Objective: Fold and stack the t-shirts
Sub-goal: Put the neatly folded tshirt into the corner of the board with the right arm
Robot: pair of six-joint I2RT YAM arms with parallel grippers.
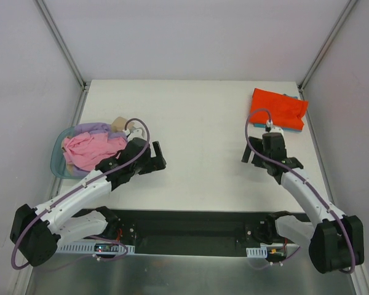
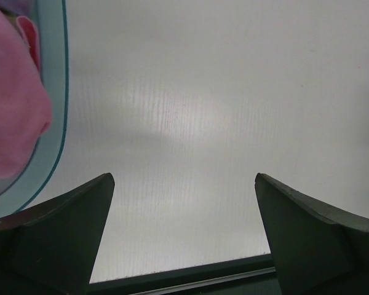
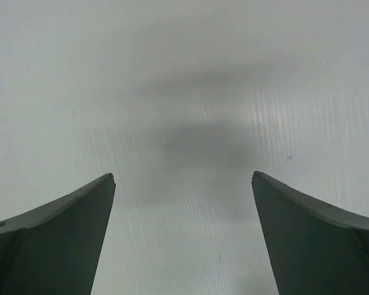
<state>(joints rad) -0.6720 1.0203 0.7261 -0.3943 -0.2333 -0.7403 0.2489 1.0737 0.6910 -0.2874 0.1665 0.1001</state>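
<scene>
Your top view is showing white table [image 1: 197, 123]. Orange-red t-shirt [image 1: 277, 107] lying folded at far right corner, covering teal t-shirt [image 1: 298, 127]; only thin strip showing. Blue basket [image 1: 56, 161] sitting at left edge, holding pink t-shirt [image 1: 89, 153], lavender t-shirt [image 1: 92, 129] and tan t-shirt [image 1: 118, 123], bunched, tan mostly hiding. Left gripper [image 2: 184, 177] hovering beside basket, claw spreading wide, holding nothing. Right gripper [image 3: 182, 177] hovering near orange-red t-shirt, claw spreading wide, holding nothing.

Five t-shirts are showing in all: one orange-red t-shirt [image 1: 278, 108], one teal t-shirt [image 1: 295, 129], one pink t-shirt [image 1: 89, 150], one lavender t-shirt [image 1: 92, 129] and one tan t-shirt [image 1: 118, 124]. One blue basket [image 1: 55, 161] and one table [image 1: 197, 123] are showing. Two arms are showing, the left arm [image 1: 80, 193] and the right arm [image 1: 304, 190], carrying two grippers: the left gripper [image 2: 184, 178] and the right gripper [image 3: 181, 178].
</scene>
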